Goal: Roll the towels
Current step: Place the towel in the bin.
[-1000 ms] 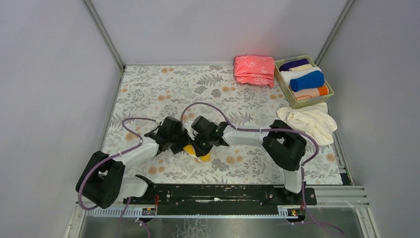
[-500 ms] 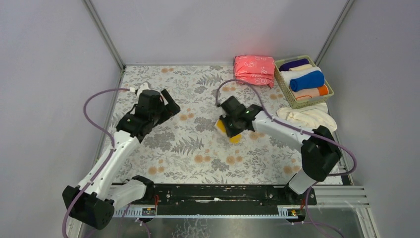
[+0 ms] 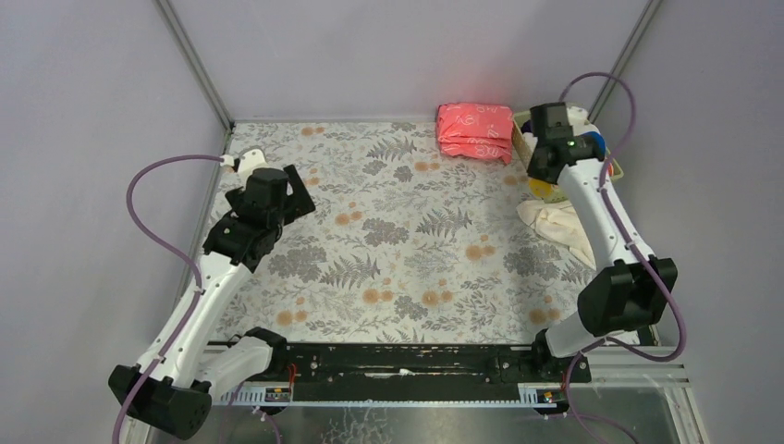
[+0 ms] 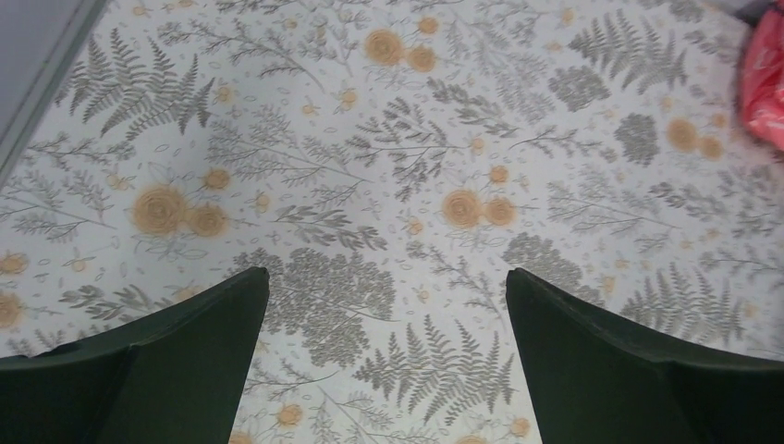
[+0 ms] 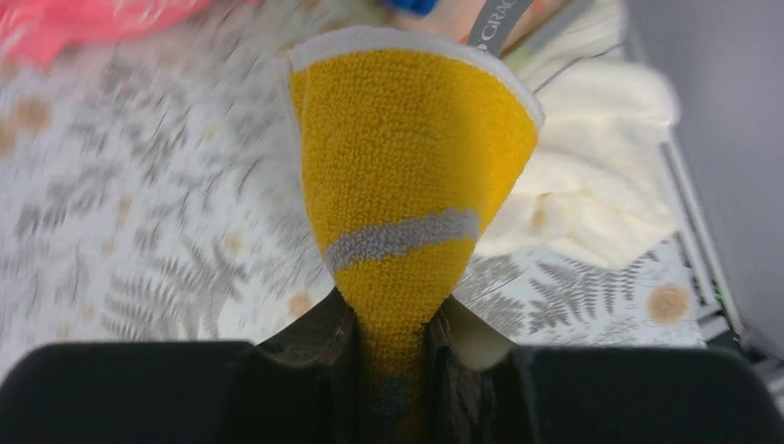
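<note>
Moved: right gripper (image 5: 393, 326), from mid-table to the far right corner, with the yellow towel (image 5: 407, 185) carried along.
Left gripper (image 4: 384, 287): over the floral table (image 3: 388, 259), far left; fingers spread wide, nothing between them.
Pink stack (image 3: 474, 131): folded, at the far edge.
Right gripper: pinched tight on the yellow towel, which fans out from the jaws above the cream towels (image 3: 555, 222).

Left arm (image 3: 196, 305), right arm (image 3: 606, 217): white links, black joint housings. Purple cable (image 3: 129, 199) along each. Green LED (image 3: 572, 143), right wrist. Claw fingers (image 4: 176, 361) black, wedge-shaped.
</note>
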Controlling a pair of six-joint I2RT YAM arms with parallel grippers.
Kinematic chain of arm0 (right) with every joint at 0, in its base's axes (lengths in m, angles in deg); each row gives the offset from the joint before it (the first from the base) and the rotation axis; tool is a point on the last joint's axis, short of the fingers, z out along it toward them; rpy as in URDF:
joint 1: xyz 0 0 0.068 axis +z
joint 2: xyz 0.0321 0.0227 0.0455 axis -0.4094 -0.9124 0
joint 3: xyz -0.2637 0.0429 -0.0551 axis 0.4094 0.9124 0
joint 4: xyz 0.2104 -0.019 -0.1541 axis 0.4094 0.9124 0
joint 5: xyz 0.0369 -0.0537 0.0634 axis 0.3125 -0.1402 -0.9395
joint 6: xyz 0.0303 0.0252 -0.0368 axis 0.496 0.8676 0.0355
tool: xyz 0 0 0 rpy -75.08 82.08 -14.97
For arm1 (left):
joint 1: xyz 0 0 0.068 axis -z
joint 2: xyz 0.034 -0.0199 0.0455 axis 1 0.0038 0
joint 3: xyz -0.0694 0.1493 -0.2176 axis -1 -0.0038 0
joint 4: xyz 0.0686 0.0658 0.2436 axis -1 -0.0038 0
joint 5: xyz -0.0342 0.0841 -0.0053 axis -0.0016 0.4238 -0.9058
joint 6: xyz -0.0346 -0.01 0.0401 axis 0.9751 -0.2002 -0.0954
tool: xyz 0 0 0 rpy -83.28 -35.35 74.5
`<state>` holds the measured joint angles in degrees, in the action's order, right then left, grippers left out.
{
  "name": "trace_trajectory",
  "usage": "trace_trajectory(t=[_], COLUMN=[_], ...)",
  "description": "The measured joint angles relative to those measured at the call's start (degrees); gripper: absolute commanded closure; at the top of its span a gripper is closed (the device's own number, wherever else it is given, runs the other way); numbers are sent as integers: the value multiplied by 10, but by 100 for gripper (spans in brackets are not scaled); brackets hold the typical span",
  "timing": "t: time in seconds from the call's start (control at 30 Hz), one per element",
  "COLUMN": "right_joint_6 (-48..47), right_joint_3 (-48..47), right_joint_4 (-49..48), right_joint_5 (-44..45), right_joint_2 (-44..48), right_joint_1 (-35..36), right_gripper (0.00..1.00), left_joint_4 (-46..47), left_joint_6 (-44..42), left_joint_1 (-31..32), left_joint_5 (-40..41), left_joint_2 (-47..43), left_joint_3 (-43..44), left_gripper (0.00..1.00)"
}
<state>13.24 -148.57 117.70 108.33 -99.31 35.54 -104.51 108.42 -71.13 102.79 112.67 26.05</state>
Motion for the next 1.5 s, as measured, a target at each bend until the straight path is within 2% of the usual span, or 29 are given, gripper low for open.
trace_trajectory(t=[0.23, 0.43, 0.87, 1.5], right_joint_6=[49, 78, 106, 146], right_joint_3=[-118, -159, -301, -304], right_joint_4=[30, 33, 38, 10], right_joint_5=[76, 95, 62, -16], right_joint_2=[-99, -198, -349, -375], right_joint_1=[-134, -203, -214, -217], right_gripper=[100, 100, 100, 100], left_joint_4=[1, 1, 1, 1], left_joint_6=[-11, -12, -12, -13], left_joint_1=[11, 16, 17, 16], left_joint_5=[43, 63, 81, 81], left_joint_2=[-1, 1, 12, 12], left_joint_3=[-37, -48, -51, -57], left_gripper=[0, 0, 0, 0])
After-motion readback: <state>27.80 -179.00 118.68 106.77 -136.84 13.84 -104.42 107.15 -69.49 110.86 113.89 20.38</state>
